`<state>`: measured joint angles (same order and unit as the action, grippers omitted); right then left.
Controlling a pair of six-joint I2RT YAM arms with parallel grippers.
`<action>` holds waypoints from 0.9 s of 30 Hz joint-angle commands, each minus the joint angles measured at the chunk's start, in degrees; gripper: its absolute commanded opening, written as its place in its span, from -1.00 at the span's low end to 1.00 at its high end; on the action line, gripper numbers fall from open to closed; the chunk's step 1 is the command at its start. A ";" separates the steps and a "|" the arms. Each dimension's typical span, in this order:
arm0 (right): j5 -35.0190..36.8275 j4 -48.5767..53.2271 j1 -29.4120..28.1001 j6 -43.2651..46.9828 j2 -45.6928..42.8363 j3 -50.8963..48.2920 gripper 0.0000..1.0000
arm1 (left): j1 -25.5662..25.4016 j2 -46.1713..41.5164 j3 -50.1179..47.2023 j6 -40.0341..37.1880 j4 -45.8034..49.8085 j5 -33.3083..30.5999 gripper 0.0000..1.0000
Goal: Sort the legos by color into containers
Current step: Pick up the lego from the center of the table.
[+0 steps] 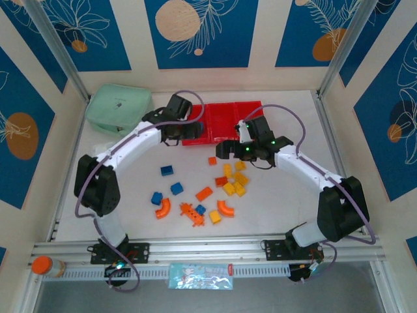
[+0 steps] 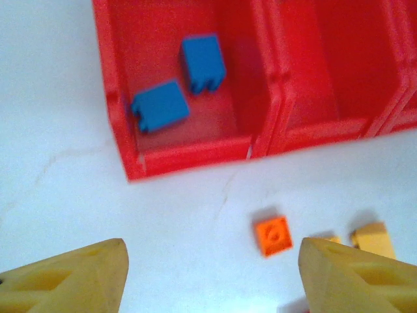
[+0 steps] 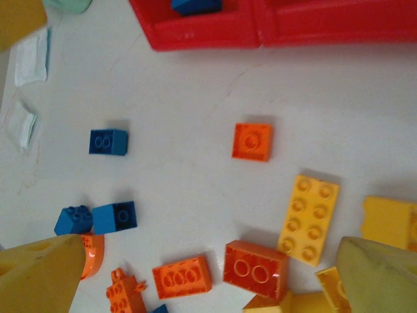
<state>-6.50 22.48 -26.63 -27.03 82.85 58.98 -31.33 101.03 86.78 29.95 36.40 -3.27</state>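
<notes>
The red containers (image 1: 225, 119) stand at the table's far middle. In the left wrist view the leftmost bin (image 2: 195, 147) holds two blue bricks (image 2: 159, 104). My left gripper (image 1: 187, 128) hovers at that bin's near edge, open (image 2: 212, 277), nothing between its fingers (image 2: 71, 280). A small orange brick (image 2: 272, 235) lies on the table below. My right gripper (image 1: 236, 151) hangs open (image 3: 208, 280) over loose legos (image 1: 234, 182): an orange square (image 3: 252, 141), a yellow plate (image 3: 309, 218), an upside-down orange brick (image 3: 255, 268), blue bricks (image 3: 108, 141).
A mint-green pouch (image 1: 117, 107) lies at the back left, beside the containers. Orange arches (image 1: 163, 208) and a toothed orange piece (image 1: 191, 213) sit nearer the front. An orange-capped jar (image 1: 42, 266) rests on the front rail.
</notes>
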 commanded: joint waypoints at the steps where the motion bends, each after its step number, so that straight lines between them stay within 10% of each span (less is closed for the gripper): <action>1: -1.48 -0.37 -2.20 -2.03 0.04 -1.90 0.98 | 0.24 -2.87 -6.21 3.39 1.73 2.60 0.45; 27: 1.14 -4.12 -8.59 -4.19 3.10 -4.70 0.98 | 0.86 -4.17 -24.36 12.57 0.96 -7.38 0.83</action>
<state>-5.76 18.41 -35.14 -31.53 85.21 52.60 -31.22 97.43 63.18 40.80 36.49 -7.09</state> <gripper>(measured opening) 0.991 0.913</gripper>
